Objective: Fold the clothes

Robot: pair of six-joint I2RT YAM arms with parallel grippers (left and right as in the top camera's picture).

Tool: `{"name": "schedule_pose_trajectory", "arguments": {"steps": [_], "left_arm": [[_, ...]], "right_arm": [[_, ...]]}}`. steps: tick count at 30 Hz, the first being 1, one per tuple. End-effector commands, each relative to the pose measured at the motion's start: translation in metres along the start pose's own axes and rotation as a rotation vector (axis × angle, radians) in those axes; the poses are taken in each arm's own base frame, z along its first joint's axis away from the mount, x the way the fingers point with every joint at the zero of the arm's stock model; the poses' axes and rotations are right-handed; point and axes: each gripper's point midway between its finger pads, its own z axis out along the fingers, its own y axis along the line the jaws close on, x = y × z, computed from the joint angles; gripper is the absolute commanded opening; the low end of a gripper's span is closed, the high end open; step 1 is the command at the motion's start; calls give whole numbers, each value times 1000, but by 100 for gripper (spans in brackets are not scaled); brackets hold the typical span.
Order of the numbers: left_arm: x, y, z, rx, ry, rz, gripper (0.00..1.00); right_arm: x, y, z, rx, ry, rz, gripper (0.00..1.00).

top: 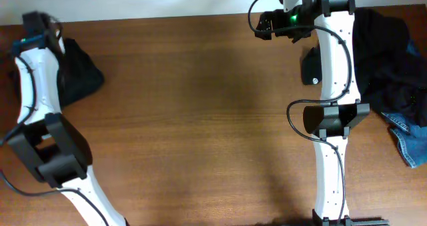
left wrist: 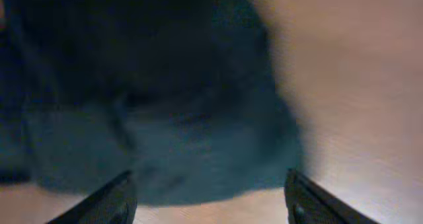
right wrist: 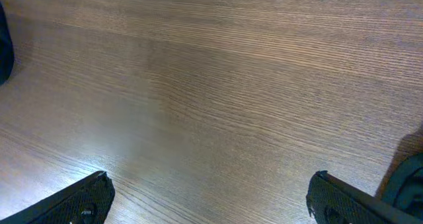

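A black garment (top: 79, 71) lies bunched at the table's left edge, beside my left arm. In the blurred left wrist view it (left wrist: 165, 105) fills most of the frame, just ahead of the fingers. My left gripper (top: 33, 25) is open and empty (left wrist: 208, 187), at the far left corner over the garment's edge. A pile of black clothes (top: 387, 53) lies at the far right. My right gripper (top: 262, 25) is open and empty (right wrist: 210, 187) over bare wood at the table's far edge, left of that pile.
A blue denim piece (top: 410, 138) lies at the right edge, below the black pile. The wooden table (top: 200, 119) spans the view. The right arm's links (top: 332, 119) stand upright on the table's right side.
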Motion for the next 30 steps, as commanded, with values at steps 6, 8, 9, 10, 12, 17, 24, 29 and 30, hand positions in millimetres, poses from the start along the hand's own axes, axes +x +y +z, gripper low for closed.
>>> {"name": "schedule_pose_trajectory", "arguments": {"steps": [6, 8, 9, 10, 12, 17, 24, 29, 30], "left_arm": [[-25, -135, -46, 243, -181, 286, 75], [-19, -150, -31, 252, -163, 308, 75], [-16, -155, -23, 255, -152, 314, 75], [-13, -158, -14, 255, -138, 318, 75], [-8, -161, 4, 250, -114, 321, 75], [3, -154, 40, 187, -63, 321, 75], [9, -134, 52, 64, -27, 318, 75], [12, -115, 60, -25, -4, 316, 76], [15, -112, 64, -29, 8, 316, 76]], "right_arm": [[-4, 16, -9, -9, -23, -42, 99], [-3, 18, -9, -11, -20, -44, 99], [-3, 18, -8, -11, -17, -43, 99], [-2, 18, -8, -12, -16, -42, 99], [-1, 18, -9, -11, -12, -40, 99], [0, 18, -8, -12, -8, -40, 99], [-1, 18, -8, -11, -10, -42, 99], [0, 18, -8, -12, -8, -42, 99], [0, 18, -9, -11, -9, -42, 99]]}}
